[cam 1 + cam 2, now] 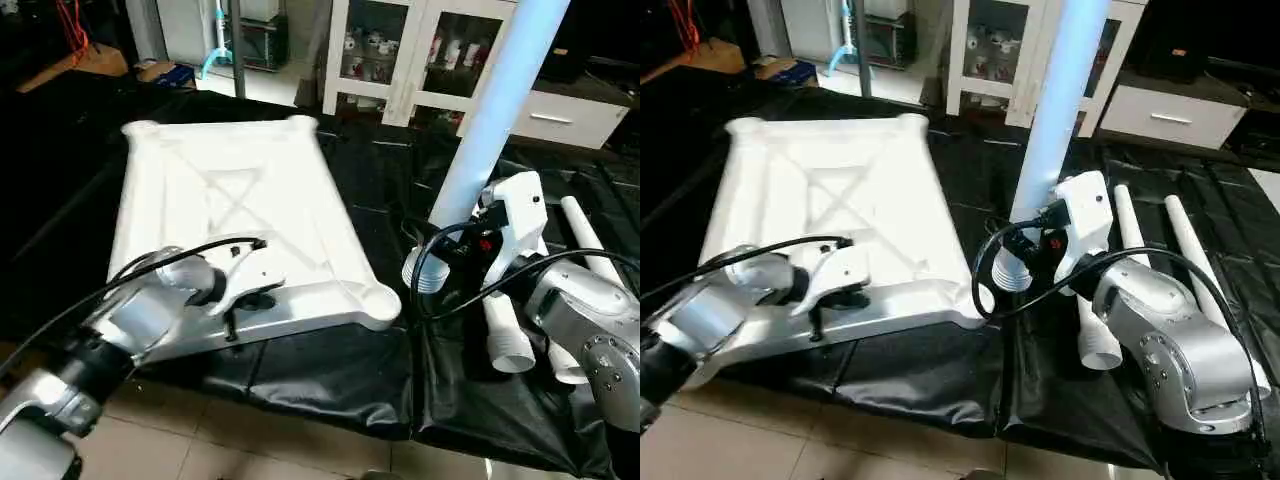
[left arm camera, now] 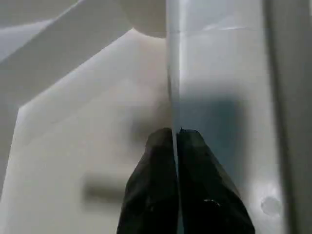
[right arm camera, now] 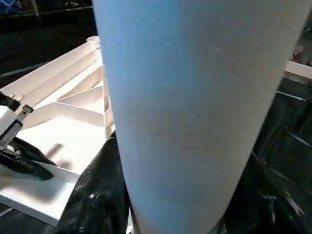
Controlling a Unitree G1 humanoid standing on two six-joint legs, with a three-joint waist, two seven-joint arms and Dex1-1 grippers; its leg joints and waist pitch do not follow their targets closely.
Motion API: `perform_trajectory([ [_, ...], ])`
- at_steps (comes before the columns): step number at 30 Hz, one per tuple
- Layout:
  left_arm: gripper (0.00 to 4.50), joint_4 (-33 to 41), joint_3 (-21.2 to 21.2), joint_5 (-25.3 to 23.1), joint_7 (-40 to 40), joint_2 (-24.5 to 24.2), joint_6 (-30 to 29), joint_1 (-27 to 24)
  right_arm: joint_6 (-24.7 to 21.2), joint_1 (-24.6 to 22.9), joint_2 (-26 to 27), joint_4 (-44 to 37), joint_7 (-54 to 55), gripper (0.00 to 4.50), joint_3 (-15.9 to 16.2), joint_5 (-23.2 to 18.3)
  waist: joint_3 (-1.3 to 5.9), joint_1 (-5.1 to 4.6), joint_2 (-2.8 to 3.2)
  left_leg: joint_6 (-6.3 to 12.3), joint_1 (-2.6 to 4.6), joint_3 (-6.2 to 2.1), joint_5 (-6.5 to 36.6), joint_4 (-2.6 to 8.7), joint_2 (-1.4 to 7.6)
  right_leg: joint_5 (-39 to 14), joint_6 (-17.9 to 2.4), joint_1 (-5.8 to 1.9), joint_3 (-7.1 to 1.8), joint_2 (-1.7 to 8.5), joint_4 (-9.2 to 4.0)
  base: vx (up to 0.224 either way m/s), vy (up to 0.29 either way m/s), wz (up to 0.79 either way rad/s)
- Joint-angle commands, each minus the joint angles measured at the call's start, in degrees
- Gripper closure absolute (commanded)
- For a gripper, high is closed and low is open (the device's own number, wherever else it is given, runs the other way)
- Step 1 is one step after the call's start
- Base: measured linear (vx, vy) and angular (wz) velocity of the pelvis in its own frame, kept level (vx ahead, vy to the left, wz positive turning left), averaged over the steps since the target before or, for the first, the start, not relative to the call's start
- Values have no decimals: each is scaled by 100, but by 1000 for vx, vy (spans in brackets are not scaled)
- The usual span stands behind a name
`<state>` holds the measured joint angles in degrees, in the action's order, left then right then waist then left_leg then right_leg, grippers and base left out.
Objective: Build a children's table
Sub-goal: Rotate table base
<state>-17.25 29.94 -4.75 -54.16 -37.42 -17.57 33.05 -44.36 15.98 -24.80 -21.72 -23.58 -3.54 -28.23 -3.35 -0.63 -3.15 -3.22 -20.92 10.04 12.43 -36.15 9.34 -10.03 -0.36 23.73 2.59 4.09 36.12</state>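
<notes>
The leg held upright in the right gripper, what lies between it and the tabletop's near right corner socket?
In the left eye view only bare black sheet separates the held leg from the corner socket; nothing else lies there.

The table top (image 1: 240, 215) is lying underside up on the left, the left gripper (image 2: 174, 146) pinching its near rim. To its right, the right gripper (image 1: 470, 250) is holding a leg (image 1: 495, 110) upright; seemingly three more legs (image 1: 1185, 250) are lying behind it.

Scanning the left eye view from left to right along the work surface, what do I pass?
Left gripper pinching the table top's near rim, table top, upright leg held by the right gripper, loose legs lying on the black cover.
</notes>
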Motion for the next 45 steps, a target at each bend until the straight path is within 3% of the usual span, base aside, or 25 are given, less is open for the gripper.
perform_trajectory([
  [1, 444, -267, -47, -212, 55, -211, 214, -176, 98, 24, 5, 49, 60, 264, -4, 108, 342, 58, 0, -82, 12, -148, 1068, 517, 332, -1910, -880, -259, -287, 404, -491, 0, 0, 0],
  [8, 444, -446, -112, -263, -15, -466, 933, -209, 158, 69, 69, 121, 102, 264, 48, 177, 331, 71, -10, -111, 41, -144, 1117, 532, 332, -2107, -804, -234, -292, 409, -509, 0, 0, 0],
  [12, 444, -436, -149, -218, -75, -441, 1192, -212, 164, 78, 75, 136, 103, 264, 50, 182, 336, 78, 6, -125, 50, -139, 1083, 535, 341, -1984, -850, -227, -296, 408, -492, 0, 0, 0],
  [16, 444, -572, -144, -293, -186, -385, 1863, -146, 174, 90, 131, 158, 104, 264, 54, 228, 352, 105, 18, -96, 48, -122, 909, 526, 338, -1562, -941, -245, -300, 396, -458, 0, 0, 0],
  [17, 402, -598, -148, -267, -222, -377, 1901, -138, 169, 91, 146, 154, 107, 264, 54, 230, 346, 120, 12, -87, 53, -116, 918, 530, 339, -1553, -948, -241, -300, 396, -457, 0, 0, 0],
  [24, 354, -414, -526, 343, -688, -361, 1729, -186, 175, 128, 248, 213, 162, 264, -4, 186, 356, 143, 7, -180, 79, -113, 923, 537, 346, -1421, -1034, -238, -293, 404, -417, 0, 0, 0],
  [28, 313, -222, -911, 814, -773, -263, 1408, -163, 199, 167, 282, 270, 172, 264, -10, 186, 365, 159, 2, -182, 84, -97, 791, 527, 348, -1080, -1177, -250, -289, 402, -377, 0, 0, 0],
  [29, 313, -149, -1161, 978, -648, -226, 1240, -101, 216, 181, 302, 285, 191, 264, -17, 196, 359, 169, -3, -164, 76, -94, 763, 525, 342, -1041, -1195, -257, -290, 403, -376, 0, 0, 0],
  [32, 301, 214, -1392, 1214, -494, -122, 896, -120, 216, 182, 321, 275, 197, 264, -22, 204, 355, 178, -10, -188, 78, -92, 791, 522, 343, -1112, -1194, -267, -291, 402, -381, 0, 0, 0],
  [35, 267, 822, -1292, 1361, -539, -15, 464, -305, 211, 178, 326, 268, 195, 264, -15, 212, 347, 204, -16, -185, 82, -90, 781, 525, 352, -1197, -1159, -268, -293, 406, -392, 0, 0, 0],
  [39, 267, 1667, -1089, 1566, -301, 411, -195, -615, 217, 167, 336, 272, 205, 264, 9, 236, 342, 249, -24, -182, 95, -67, 745, 518, 365, -1176, -1161, -258, -303, 400, -404, 0, 0, 0],
  [41, 267, 1694, -921, 1352, -192, 527, -202, -713, 212, 172, 341, 270, 205, 264, 16, 238, 343, 259, -20, -168, 77, -66, 794, 521, 351, -1287, -1094, -265, -301, 384, -419, 0, 0, 0],
  [44, 267, 1673, -650, 944, -191, 461, -202, -831, 207, 172, 351, 247, 212, 264, 23, 230, 332, 244, -42, -165, 53, -92, 921, 535, 337, -1693, -829, -277, -304, 381, -469, 0, 0, 0],
  [45, 267, 1670, -576, 844, -184, 426, -233, -858, 210, 173, 359, 244, 221, 264, 27, 231, 337, 239, 25, -199, 57, -112, 930, 543, 338, -1733, -781, -272, -302, 382, -460, 0, 0, 0],
])
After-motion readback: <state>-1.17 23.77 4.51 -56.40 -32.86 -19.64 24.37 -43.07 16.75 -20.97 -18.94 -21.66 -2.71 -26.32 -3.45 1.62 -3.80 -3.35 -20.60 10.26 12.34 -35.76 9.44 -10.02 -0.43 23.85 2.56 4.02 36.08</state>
